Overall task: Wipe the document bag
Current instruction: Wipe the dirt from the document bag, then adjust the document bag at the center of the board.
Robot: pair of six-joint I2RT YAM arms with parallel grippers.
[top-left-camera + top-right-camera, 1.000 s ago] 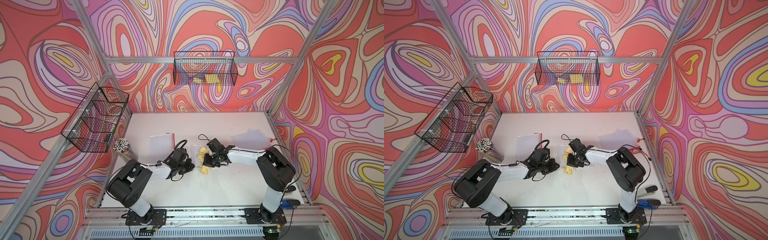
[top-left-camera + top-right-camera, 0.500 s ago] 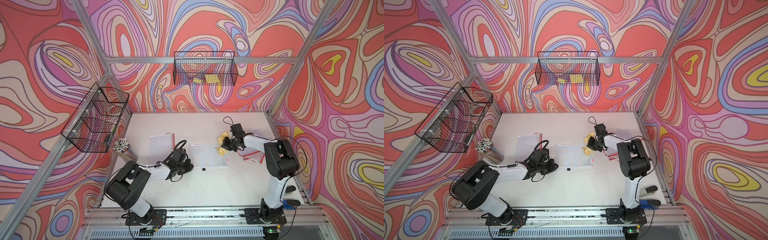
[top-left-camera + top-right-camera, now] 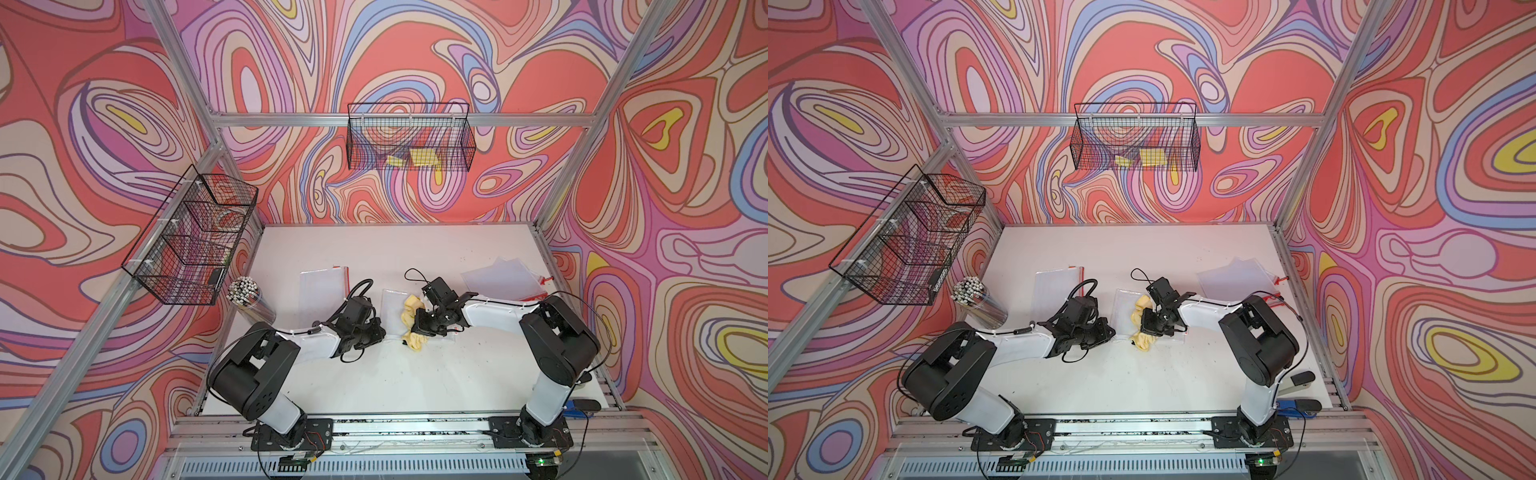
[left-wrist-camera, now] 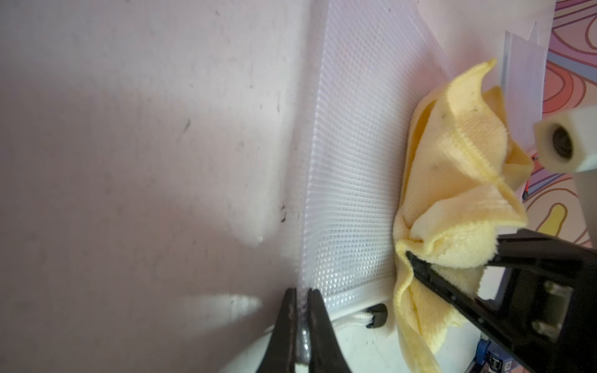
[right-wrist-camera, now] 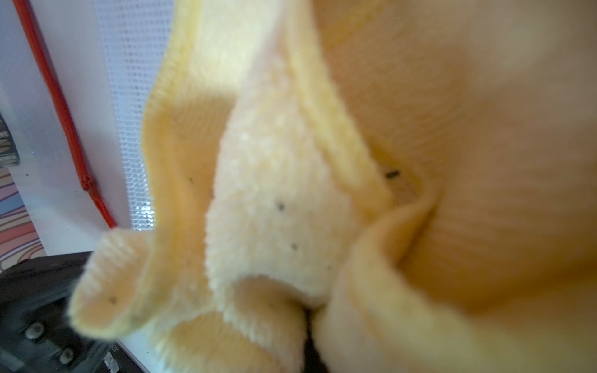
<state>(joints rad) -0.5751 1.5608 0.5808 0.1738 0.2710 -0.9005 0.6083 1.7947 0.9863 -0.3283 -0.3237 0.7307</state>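
Two sets of fingers meet at the middle of the white surface (image 3: 415, 386), where the document bag (image 3: 390, 309) lies flat between the arms. The left fingers (image 4: 286, 326) are pinched tight on the bag's edge close to a corner, pinning it down. The right fingers (image 4: 445, 289) are clamped on a bunched yellow cloth (image 4: 458, 155) that rests on the side of the bag nearer the right arm. The bag looks thin, light and floppy, a slick mesh-textured plastic. I'd guess it slides or wrinkles under a wipe unless it is held by a seamed edge, as it is here. The cloth is soft, so gentle pressure should do.
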